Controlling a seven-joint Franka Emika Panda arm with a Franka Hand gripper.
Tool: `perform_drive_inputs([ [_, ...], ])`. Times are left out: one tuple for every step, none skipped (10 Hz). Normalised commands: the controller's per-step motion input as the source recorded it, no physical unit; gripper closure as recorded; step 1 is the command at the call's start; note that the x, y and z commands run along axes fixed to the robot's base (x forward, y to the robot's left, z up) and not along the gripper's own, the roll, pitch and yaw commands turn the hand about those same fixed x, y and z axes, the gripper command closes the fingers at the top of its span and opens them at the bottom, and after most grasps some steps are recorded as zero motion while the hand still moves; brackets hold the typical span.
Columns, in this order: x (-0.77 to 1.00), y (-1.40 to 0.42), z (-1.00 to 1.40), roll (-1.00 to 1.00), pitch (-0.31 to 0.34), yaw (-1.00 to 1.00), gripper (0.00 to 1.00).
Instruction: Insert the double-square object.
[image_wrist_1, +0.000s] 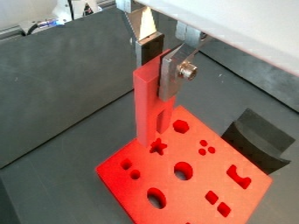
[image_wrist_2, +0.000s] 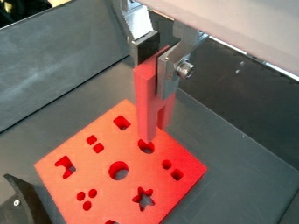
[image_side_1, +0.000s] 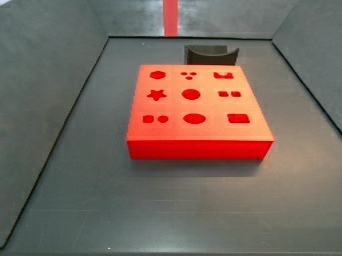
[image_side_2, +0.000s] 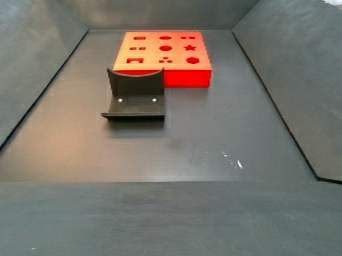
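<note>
My gripper (image_wrist_1: 158, 66) is shut on the upper end of the double-square object (image_wrist_1: 149, 105), a long slim red peg of two parallel bars that hangs upright. Both wrist views show it, gripper (image_wrist_2: 158, 57) and peg (image_wrist_2: 149, 105). Below it lies the wide flat red block (image_wrist_1: 176, 175) with shaped holes, which also shows in a wrist view (image_wrist_2: 117, 166). The peg's lower end hangs above the block's top face, apart from it. In a side view only the peg (image_side_1: 170, 15) shows, high above the block (image_side_1: 198, 110). The gripper is out of both side views.
The dark fixture (image_side_2: 135, 95) stands on the floor right beside the red block (image_side_2: 166, 55); it shows in the other views too (image_side_1: 209, 50) (image_wrist_1: 263, 140) (image_wrist_2: 24, 206). Grey walls enclose the dark floor on all sides.
</note>
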Motion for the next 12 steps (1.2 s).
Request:
perform_drive_inputs([
  [-0.11,0.04,-0.34,-0.01,-0.044,0.00,1.00],
  [0.01,0.11,-0.69,-0.05,-0.103,0.00,1.00],
  [0.21,0.09,-0.83,-0.03,-0.093,-0.10,1.00],
  [0.40,0.08,-0.85,-0.04,-0.081,-0.18,1.00],
  [0.64,0.08,-0.79,-0.08,-0.114,-0.41,1.00],
  [0.74,0.11,-0.80,-0.07,-0.090,-0.47,1.00],
  [0.75,0.19,-0.77,-0.01,-0.003,-0.52,1.00],
  [0.74,0.23,-0.66,0.01,0.000,-0.53,1.00],
  [0.74,0.29,-0.58,0.04,0.023,-0.52,1.00],
  [0.75,0.31,-0.55,0.04,0.020,-0.51,1.00],
  [0.72,0.35,-0.46,0.02,0.011,-0.51,1.00],
  [0.71,0.33,-0.13,0.00,0.011,-0.48,1.00],
])
